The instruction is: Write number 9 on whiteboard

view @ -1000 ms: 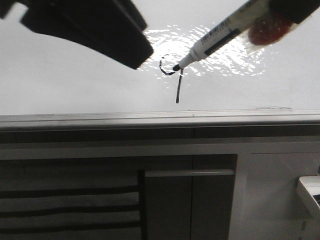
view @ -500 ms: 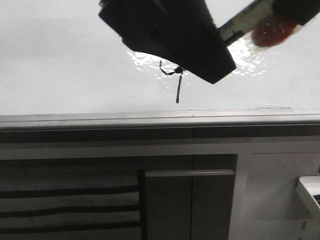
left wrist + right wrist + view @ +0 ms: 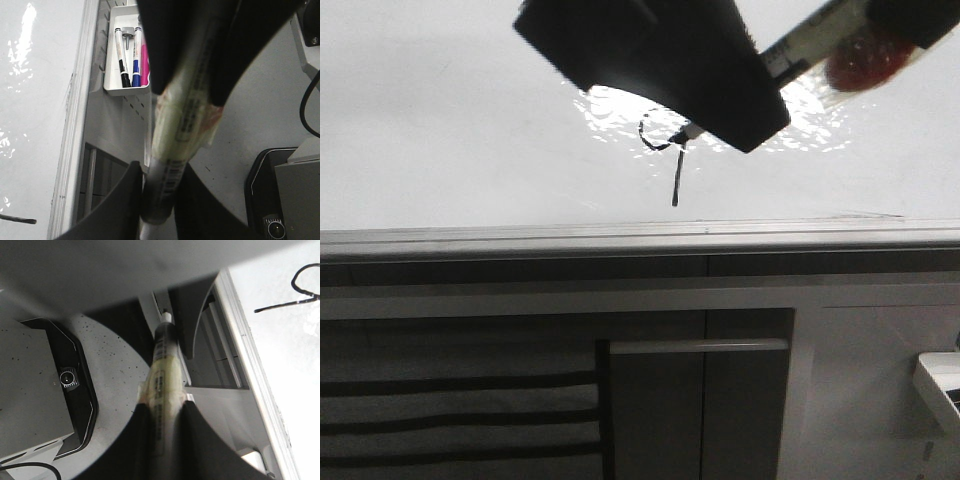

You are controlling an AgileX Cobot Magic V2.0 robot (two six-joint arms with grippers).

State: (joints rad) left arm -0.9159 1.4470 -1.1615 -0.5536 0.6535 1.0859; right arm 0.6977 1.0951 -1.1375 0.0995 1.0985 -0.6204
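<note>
The whiteboard [image 3: 440,120] fills the upper front view, with a glare patch and a grey edge strip [image 3: 620,238]. The number 9 [image 3: 674,175] is drawn in black on it, an open loop with a straight tail; it also shows in the right wrist view [image 3: 300,290]. My right gripper [image 3: 910,20] is shut on a marker [image 3: 800,45], whose tip [image 3: 680,135] is in the air, away from the board. My left gripper [image 3: 740,110] covers the marker's lower barrel. In the left wrist view its fingers [image 3: 125,200] press on both sides of the marker [image 3: 165,185]. The right wrist view shows the right gripper [image 3: 162,415] clamping the taped barrel [image 3: 162,375].
Dark cabinet panels [image 3: 700,400] lie below the board's edge. A white tray [image 3: 111,75] holds several spare markers. A white tray corner [image 3: 940,385] shows at the right. A dark device [image 3: 75,385] sits on the floor.
My left gripper swung from the upper left to the right and closed in over the marker's lower barrel. The right gripper, the marker tip and the 9 stayed put.
</note>
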